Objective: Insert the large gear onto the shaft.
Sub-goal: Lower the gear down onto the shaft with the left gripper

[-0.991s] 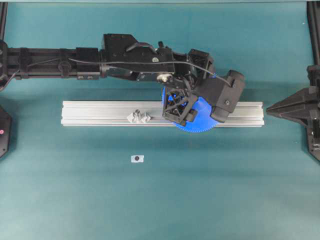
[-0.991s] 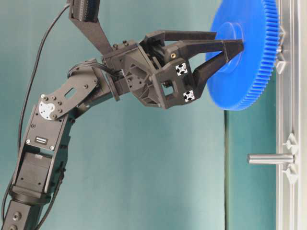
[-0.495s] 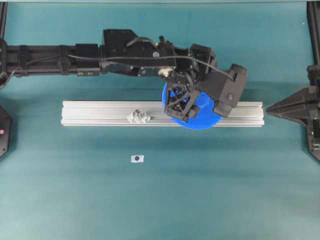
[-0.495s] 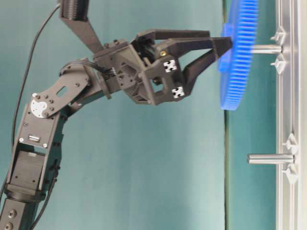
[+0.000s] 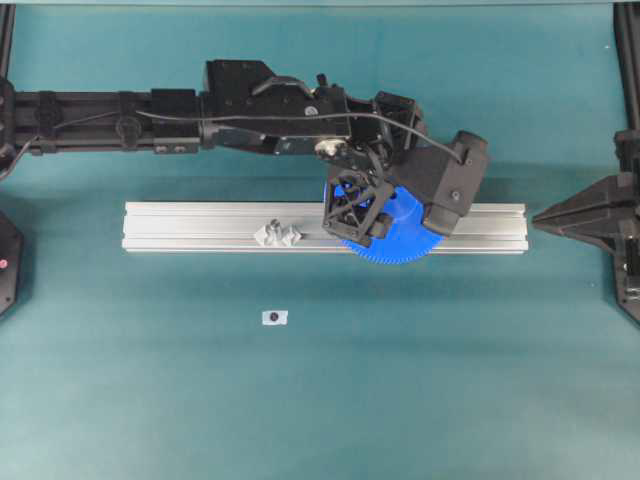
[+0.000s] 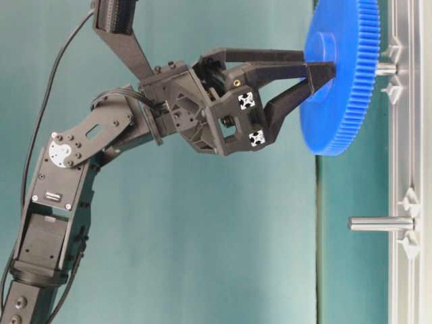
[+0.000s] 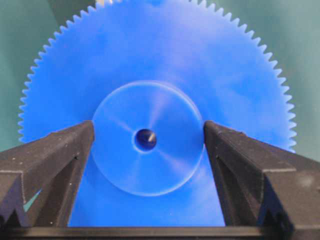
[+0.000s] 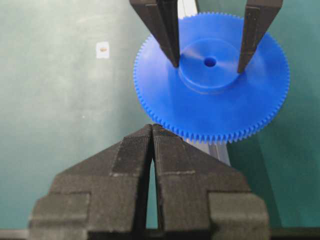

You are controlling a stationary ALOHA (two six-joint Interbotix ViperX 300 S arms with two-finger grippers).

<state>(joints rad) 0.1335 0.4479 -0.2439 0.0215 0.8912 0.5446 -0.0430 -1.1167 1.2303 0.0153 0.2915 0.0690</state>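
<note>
The large gear (image 7: 150, 65) is bright blue, fine-toothed, round-hubbed.

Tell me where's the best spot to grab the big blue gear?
Probably the raised round hub, coming straight at the large gear's flat face. The hub is small enough to fit between the left gripper's jaws, one each side; the toothed rim is too wide.

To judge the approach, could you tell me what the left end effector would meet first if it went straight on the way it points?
The large gear: the left end effector already brackets its raised hub, pointing at the face. Behind it stand the shaft and rail.
</note>
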